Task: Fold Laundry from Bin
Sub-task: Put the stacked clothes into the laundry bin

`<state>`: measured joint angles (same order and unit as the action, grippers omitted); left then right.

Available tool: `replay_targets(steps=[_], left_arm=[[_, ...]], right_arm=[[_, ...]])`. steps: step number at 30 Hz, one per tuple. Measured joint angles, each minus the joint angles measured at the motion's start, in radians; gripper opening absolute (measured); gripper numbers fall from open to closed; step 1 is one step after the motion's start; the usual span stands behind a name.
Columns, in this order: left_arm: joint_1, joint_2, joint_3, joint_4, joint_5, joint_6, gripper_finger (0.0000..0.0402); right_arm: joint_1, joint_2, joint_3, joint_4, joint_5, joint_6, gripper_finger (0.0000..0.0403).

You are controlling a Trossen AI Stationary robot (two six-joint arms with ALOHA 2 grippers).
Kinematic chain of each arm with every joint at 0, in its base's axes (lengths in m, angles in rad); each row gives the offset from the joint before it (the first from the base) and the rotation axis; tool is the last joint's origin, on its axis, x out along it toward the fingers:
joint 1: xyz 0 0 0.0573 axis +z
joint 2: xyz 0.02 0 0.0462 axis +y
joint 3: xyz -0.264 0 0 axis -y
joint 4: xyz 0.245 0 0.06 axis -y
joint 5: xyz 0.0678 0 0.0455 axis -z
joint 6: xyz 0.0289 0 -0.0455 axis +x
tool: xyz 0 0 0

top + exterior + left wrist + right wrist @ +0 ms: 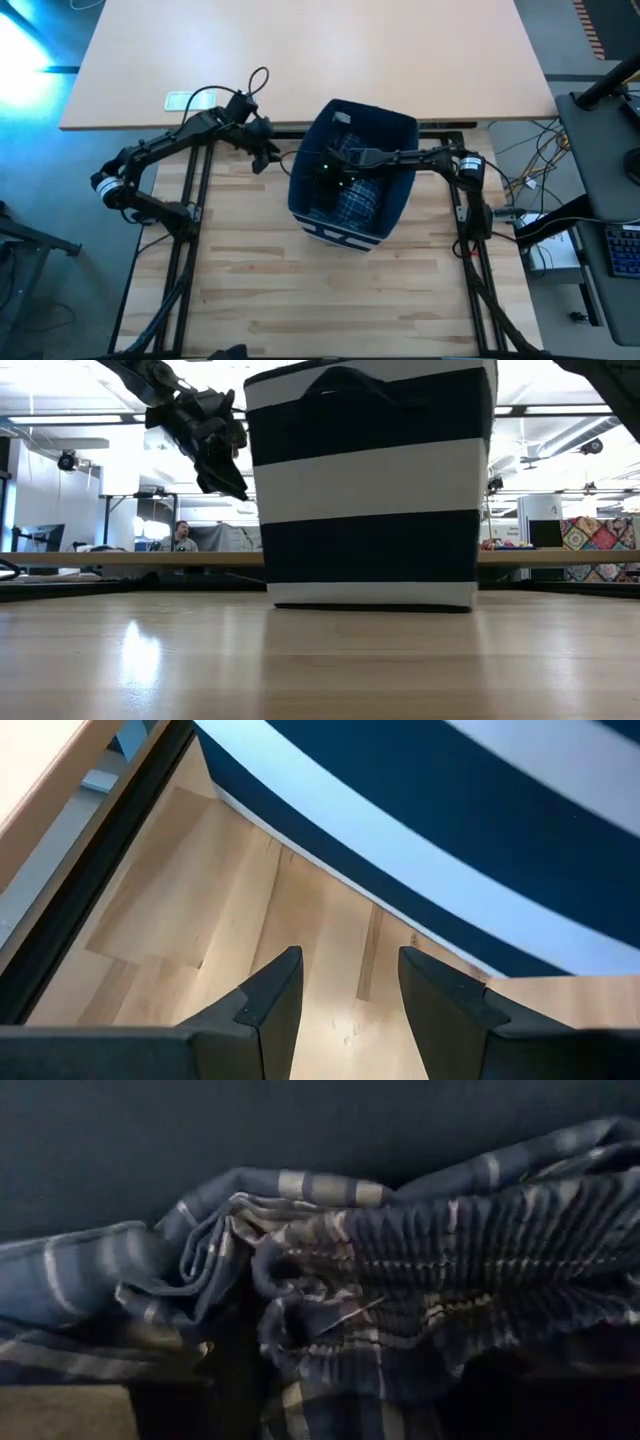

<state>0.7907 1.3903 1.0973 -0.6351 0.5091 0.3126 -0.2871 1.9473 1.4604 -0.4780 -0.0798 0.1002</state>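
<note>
The bin (402, 128), navy with pale stripes, stands upright on the wooden table near its far edge; the low view shows its striped wall (370, 480). Blue-and-white plaid laundry (358, 202) lies crumpled inside it, with a pleated, gathered part (420, 1270) close before the right wrist camera. My right gripper (335, 172) reaches down into the bin from the right, over the plaid cloth. My left gripper (345, 990) hangs open above the table just left of the bin (480, 830), with nothing between its fingers.
A pale desk (300, 50) lies beyond the far edge. Dark frame rails run down both sides of the table. Bare wood (320, 300) stretches from the bin to the near edge. A person (182, 535) sits far off in the room.
</note>
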Motion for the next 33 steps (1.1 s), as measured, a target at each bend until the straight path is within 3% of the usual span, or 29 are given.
replay_targets(steps=[7,11,19,25,33], left_arm=[[0.000,0.000,0.000,0.011,-0.003,0.000,0.0150],[0.001,0.000,0.000,0.027,-0.004,0.000,0.0150],[0.001,-0.001,0.000,0.029,-0.004,-0.069,0.0150],[0.001,-0.001,0.000,0.018,-0.004,-0.094,0.0150],[0.001,-0.001,0.000,0.050,-0.005,-0.092,0.0150]], right_arm=[[-0.015,-0.155,0.107,-0.125,-0.014,-0.024,0.0219],[-0.039,-0.226,0.111,-0.087,-0.005,-0.070,0.0219],[-0.048,-0.078,-0.016,0.124,-0.087,-0.090,0.0219],[-0.040,0.012,-0.073,0.138,-0.096,-0.116,0.0219],[-0.060,-0.203,0.023,0.016,-0.081,-0.111,0.0219]])
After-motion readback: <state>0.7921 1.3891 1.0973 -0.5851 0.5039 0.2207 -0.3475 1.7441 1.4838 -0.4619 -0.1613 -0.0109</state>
